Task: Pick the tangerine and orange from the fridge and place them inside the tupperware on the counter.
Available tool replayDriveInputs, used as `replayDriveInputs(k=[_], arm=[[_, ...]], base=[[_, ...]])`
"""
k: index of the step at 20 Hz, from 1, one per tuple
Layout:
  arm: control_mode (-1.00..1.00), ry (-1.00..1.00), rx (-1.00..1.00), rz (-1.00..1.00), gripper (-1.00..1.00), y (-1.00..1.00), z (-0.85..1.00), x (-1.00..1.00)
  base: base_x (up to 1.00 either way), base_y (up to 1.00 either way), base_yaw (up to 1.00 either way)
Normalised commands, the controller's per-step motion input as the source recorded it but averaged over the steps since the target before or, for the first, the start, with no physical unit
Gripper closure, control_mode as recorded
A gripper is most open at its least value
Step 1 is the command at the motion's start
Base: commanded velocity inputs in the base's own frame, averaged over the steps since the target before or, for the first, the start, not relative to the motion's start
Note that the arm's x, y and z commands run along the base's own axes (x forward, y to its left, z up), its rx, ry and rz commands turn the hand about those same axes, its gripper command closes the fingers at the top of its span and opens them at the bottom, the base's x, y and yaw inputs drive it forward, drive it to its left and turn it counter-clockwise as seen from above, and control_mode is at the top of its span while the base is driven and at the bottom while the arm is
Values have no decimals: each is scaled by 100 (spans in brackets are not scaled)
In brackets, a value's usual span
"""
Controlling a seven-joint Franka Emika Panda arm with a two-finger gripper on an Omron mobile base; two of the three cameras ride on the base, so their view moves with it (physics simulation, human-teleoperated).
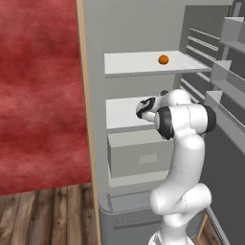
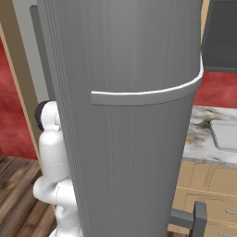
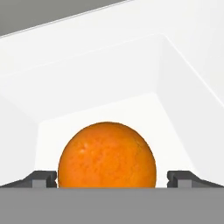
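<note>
Orange fruit (image 3: 107, 155) sits right in front of our claw (image 3: 112, 178), framed between the two dark fingertips (image 3: 41, 178), which stand spread wide on either side of it with a gap on each side. We judge it rests on the middle shelf (image 1: 122, 112) of the fridge (image 1: 95, 43), where our hand reaches in from the left base view; whether this one is the orange or the tangerine we cannot say for sure. A second, small orange-coloured fruit (image 1: 163, 59) lies on the upper shelf (image 1: 143, 62), well apart from our hand. Below the middle shelf is the grey drawer (image 1: 139, 155), and the open door's racks (image 1: 229, 76) stand off to the right. From the right base view the fridge door's outer face blocks most of the scene, with the marble surface (image 2: 201, 134) and the rim of the tupperware (image 2: 227, 134) beyond it.

Nothing is gripped yet. Our worry is the round fruit: if we push forward before closing, a fingertip could nudge it and send it rolling toward the back wall. Closing off-centre could squeeze it sideways out of the jaws. On the way out, our arm must clear the shelf above and the door racks, or a knock could shake the fruit loose.
</note>
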Motion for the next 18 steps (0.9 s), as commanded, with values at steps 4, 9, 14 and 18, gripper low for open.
replayDriveInputs(k=[4,9,14,18], arm=[[-100,0,0,0,-100,5,-19,0],[-100,0,0,0,100,6,-25,0],[-100,0,0,0,100,3,-24,0],[-100,-2,0,0,100,0,-15,0]], base=[[0,0,0],[0,0,0],[0,0,0],[0,0,0]])
